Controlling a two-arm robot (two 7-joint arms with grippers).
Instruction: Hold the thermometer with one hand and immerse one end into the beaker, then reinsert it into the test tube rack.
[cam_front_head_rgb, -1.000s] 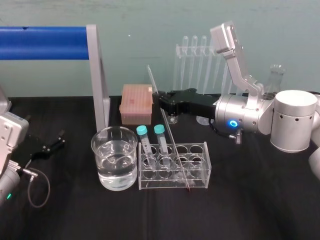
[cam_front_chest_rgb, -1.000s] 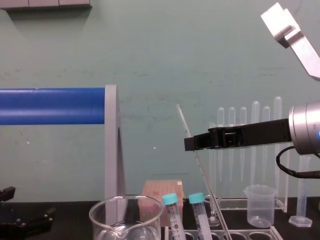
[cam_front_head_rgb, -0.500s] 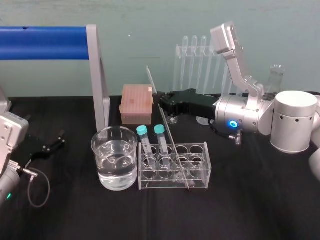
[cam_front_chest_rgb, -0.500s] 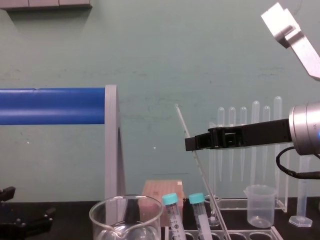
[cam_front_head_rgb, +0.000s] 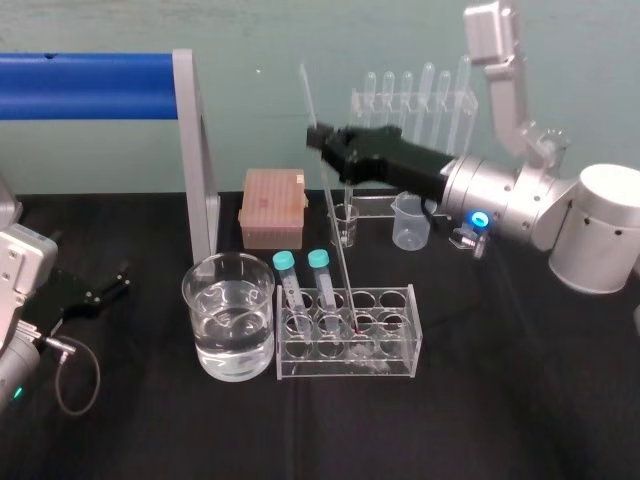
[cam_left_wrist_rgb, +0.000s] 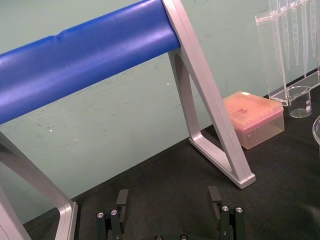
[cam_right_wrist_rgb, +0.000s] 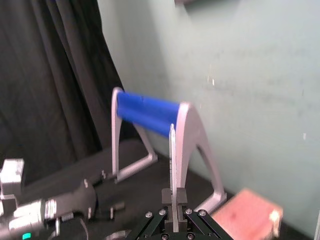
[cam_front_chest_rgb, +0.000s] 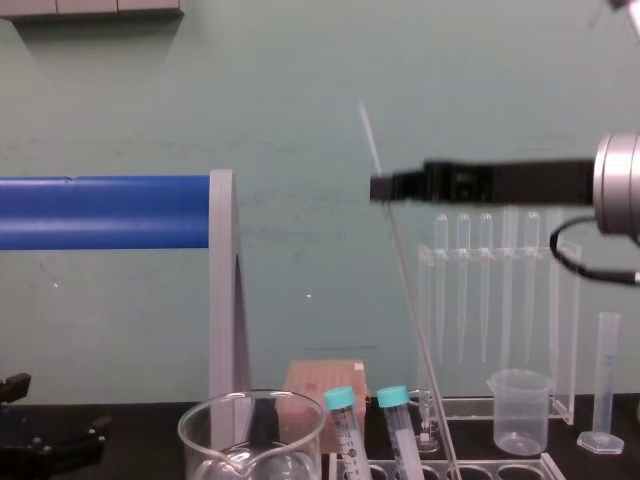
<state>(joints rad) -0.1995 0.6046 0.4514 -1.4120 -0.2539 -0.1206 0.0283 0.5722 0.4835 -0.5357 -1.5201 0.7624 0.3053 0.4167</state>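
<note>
The right gripper (cam_front_head_rgb: 320, 142) reaches in level from the right, well above the table (cam_front_head_rgb: 480, 420). Its wrist ring (cam_front_head_rgb: 479, 218) glows blue, and its fingers are pinched on the upper part of the thermometer (cam_front_head_rgb: 338, 240). The glass rod leans slightly. Its top pokes above the fingers and its red lower tip is down at a middle hole of the test tube rack (cam_front_head_rgb: 395, 350). The water-filled beaker (cam_front_head_rgb: 192, 305) stands just left of the rack. The left gripper (cam_left_wrist_rgb: 168, 200) sits low at the table's left side, fingers spread apart, holding nothing.
</note>
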